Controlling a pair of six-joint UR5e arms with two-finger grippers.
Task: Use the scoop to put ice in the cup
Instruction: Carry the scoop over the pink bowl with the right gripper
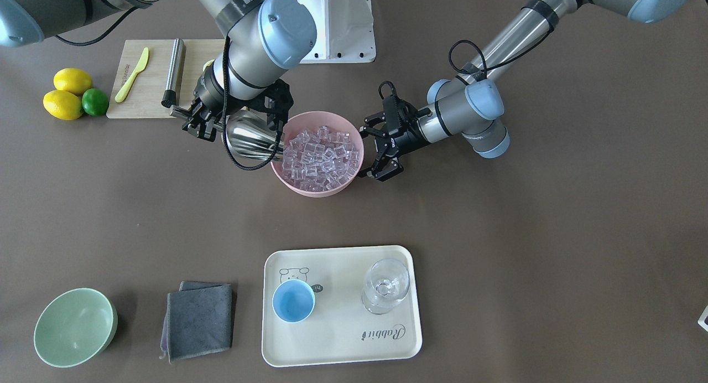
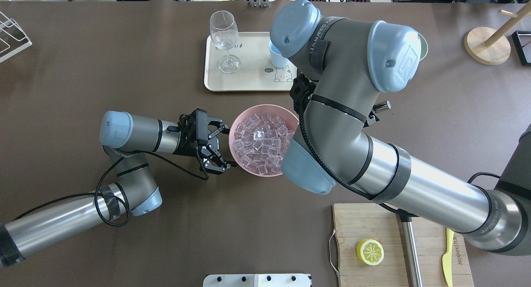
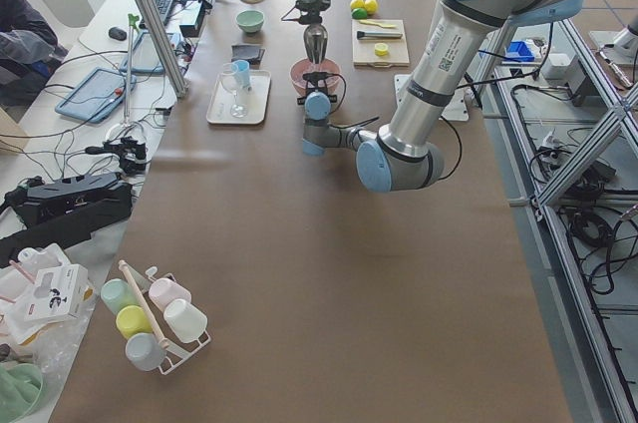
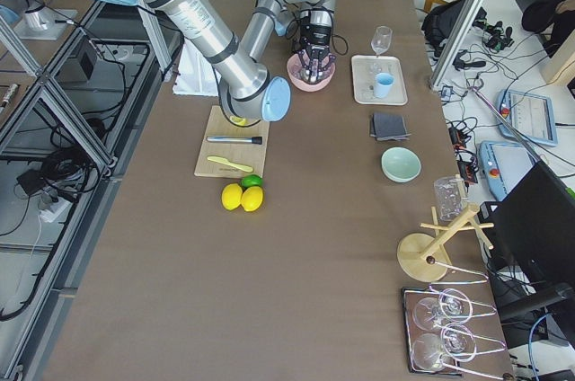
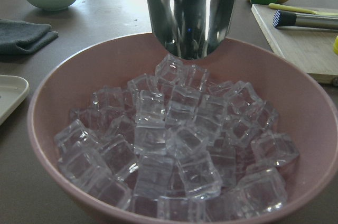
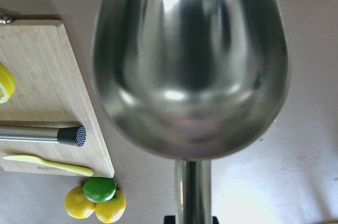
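Exterior front-facing view — scoop (image 1: 249,136) gripped in right jaws, tip just over ice (image 1: 319,159).

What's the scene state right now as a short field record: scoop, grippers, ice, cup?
scoop: tip at the pink bowl rim, just above the ice; no ice seen in it
right gripper: jaws shut on scoop handle
left gripper: jaws open, at the bowl's opposite side; contact unclear
ice: piled in pink bowl
cup: upright, empty, on tray beside stemmed glass
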